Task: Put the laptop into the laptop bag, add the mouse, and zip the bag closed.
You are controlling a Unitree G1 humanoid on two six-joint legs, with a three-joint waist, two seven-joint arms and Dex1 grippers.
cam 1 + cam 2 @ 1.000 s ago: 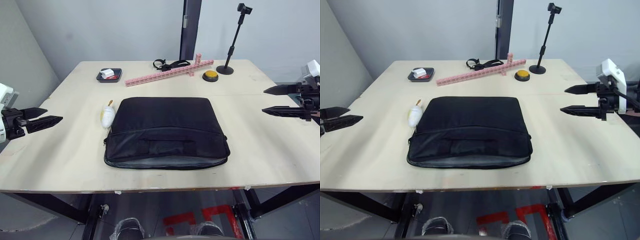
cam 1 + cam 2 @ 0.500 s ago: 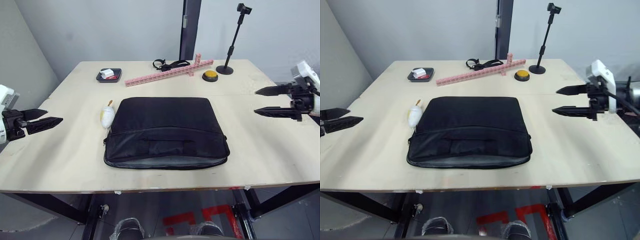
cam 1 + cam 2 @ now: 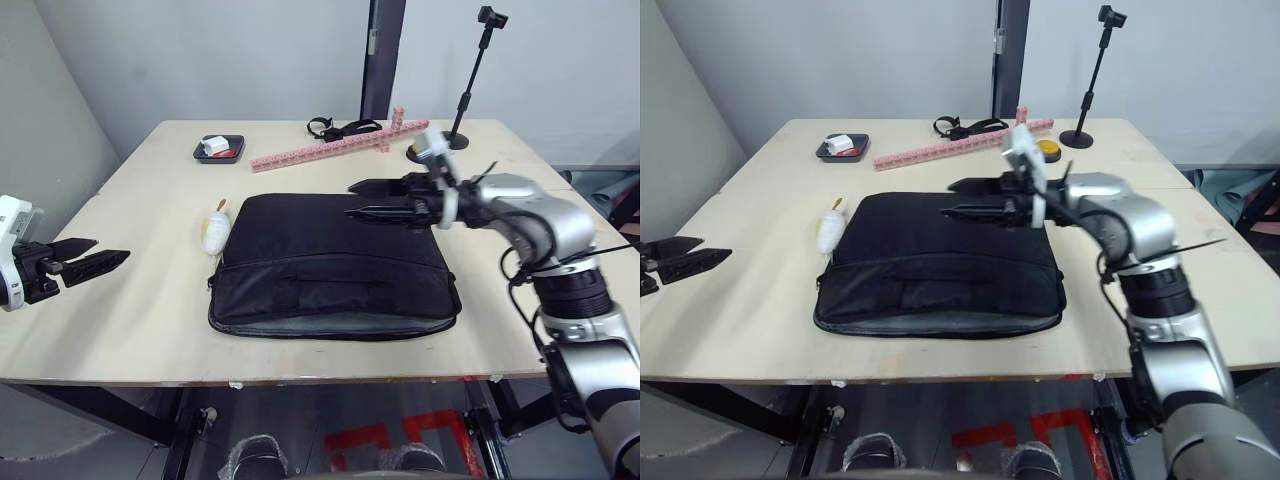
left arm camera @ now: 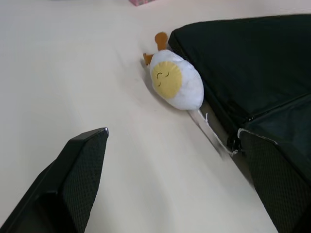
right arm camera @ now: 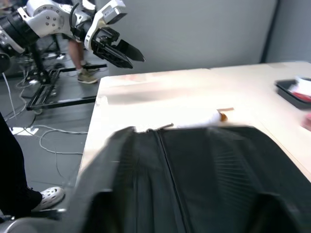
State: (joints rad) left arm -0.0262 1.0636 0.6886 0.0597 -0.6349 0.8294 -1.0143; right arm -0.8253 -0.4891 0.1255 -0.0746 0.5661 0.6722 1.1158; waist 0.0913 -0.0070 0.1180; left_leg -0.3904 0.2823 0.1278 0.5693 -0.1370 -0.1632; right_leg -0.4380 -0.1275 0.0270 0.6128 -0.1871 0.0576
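1. The left gripper [image 3: 90, 258] hovers over the table's [image 3: 130, 300] left part, well apart from everything on it. Its two black fingers stand parted, holding nothing. Part of that arm is cut off by the picture's edge.
2. A white lump with a yellow face and an orange piece [image 4: 176, 83] lies just beside the bag's left edge, near its far corner. It touches the fabric.
3. At the far left of the table sits a small dark tray [image 3: 218, 150] with white and red contents too small to make out.
4. The laptop bag [image 3: 330, 262] lies flat mid-table, front pocket toward the robot. A grey strip shows along its near edge. The bag's inside cannot be seen.
5. A pink bar [image 3: 335, 146] lies slanted behind the bag, with a black strap [image 3: 340, 128] beyond it.
6. The right gripper [image 3: 375, 199] reaches over the bag's far right part, fingers spread, empty, pointing left. The tips do not touch the fabric.
7. The right arm hides most of a yellow button [image 3: 1045, 146] behind it.
8. A black stand [image 3: 468, 80] rises at the far right.
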